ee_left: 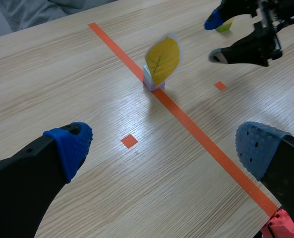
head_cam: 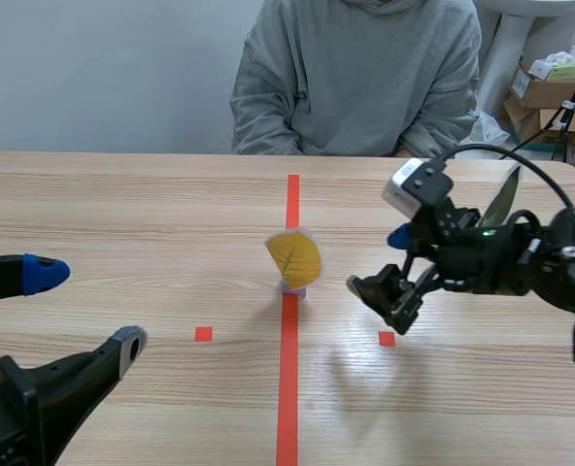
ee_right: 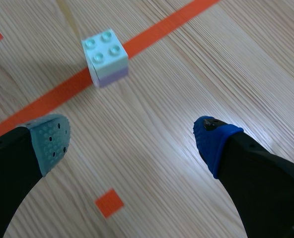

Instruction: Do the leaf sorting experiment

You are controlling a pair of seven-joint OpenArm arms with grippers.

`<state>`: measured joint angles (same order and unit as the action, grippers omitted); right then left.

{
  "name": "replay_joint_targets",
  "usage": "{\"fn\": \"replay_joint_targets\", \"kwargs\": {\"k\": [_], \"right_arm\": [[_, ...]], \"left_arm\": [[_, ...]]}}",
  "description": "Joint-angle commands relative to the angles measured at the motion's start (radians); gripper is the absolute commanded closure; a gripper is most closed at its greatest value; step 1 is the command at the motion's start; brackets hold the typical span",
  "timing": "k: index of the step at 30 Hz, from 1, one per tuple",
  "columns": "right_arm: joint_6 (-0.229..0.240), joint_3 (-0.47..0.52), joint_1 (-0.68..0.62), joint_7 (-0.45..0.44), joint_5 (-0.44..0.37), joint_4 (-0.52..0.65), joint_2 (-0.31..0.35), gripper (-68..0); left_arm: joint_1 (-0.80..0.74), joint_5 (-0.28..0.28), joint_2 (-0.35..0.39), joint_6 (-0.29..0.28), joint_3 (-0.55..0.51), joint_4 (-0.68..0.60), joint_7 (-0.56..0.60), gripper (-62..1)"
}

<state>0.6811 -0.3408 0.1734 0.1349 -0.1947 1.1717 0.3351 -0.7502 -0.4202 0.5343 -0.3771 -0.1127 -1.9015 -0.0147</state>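
A yellow leaf card [head_cam: 293,257] stands upright in a small pale block [head_cam: 293,286] on the red tape line at mid-table. From the left wrist the leaf [ee_left: 162,60] and its block [ee_left: 150,81] show well ahead of my left gripper [ee_left: 162,148], which is open and empty near the front left [head_cam: 85,309]. My right gripper [head_cam: 382,264] hovers open just right of the leaf, holding nothing. In the right wrist view the block [ee_right: 106,57] lies ahead of the open gripper [ee_right: 132,141]. A green leaf [head_cam: 501,199] stands behind the right arm.
A person in a grey hoodie [head_cam: 355,78] sits across the table. Cardboard boxes [head_cam: 550,92] are stacked at the back right, off the table. Small red tape squares [head_cam: 203,334] mark the wood on both sides of the line.
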Motion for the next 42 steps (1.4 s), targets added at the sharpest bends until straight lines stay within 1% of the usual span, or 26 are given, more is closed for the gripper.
{"fn": "replay_joint_targets", "kwargs": {"k": [1,6,12,19,23,24,26,27,30,34,42], "right_arm": [[0.008,-0.014,0.035,-0.014,-0.003,0.002,-0.029,-50.6],[0.008,-0.07,0.102,-0.042,0.05,-0.092,-0.103,-50.6],[0.008,-0.079,0.143,-0.089,0.102,-0.184,-0.163,-50.0],[0.008,-0.08,0.151,-0.117,0.141,-0.193,-0.183,-49.9],[0.01,-0.08,0.151,-0.122,0.143,-0.193,-0.183,-49.9],[0.021,-0.08,0.151,-0.126,0.143,-0.193,-0.183,-49.9],[0.024,-0.08,0.151,-0.135,0.143,-0.193,-0.183,-49.7],[0.024,-0.08,0.151,-0.137,0.143,-0.193,-0.183,-48.2],[0.023,-0.08,0.151,-0.143,0.143,-0.193,-0.183,-39.1],[0.023,-0.08,0.151,-0.143,0.143,-0.193,-0.183,-28.6],[0.023,-0.08,0.151,-0.154,0.143,-0.193,-0.183,-10.4]], "left_arm": [[0.0,-0.006,-0.008,-0.003,-0.006,-0.019,0.014,-61.7],[0.0,-0.006,-0.008,-0.003,-0.006,-0.019,0.013,-61.7],[0.0,-0.006,-0.008,-0.003,-0.006,-0.019,0.014,-61.7],[0.0,-0.006,-0.008,-0.003,-0.006,-0.019,0.014,-61.7],[0.0,-0.006,-0.008,-0.003,-0.006,-0.019,0.014,-61.7],[0.0,-0.006,-0.008,-0.003,-0.006,-0.019,0.014,-61.7],[0.0,-0.006,-0.008,-0.003,-0.006,-0.019,0.014,-61.7],[0.0,-0.006,-0.008,-0.003,-0.006,-0.019,0.014,-61.7],[0.0,-0.006,-0.008,-0.003,-0.006,-0.019,0.014,-61.7],[0.0,-0.006,-0.008,-0.003,-0.006,-0.019,0.014,-61.7],[0.0,-0.006,-0.008,-0.003,-0.006,-0.019,0.014,-61.7]]}}
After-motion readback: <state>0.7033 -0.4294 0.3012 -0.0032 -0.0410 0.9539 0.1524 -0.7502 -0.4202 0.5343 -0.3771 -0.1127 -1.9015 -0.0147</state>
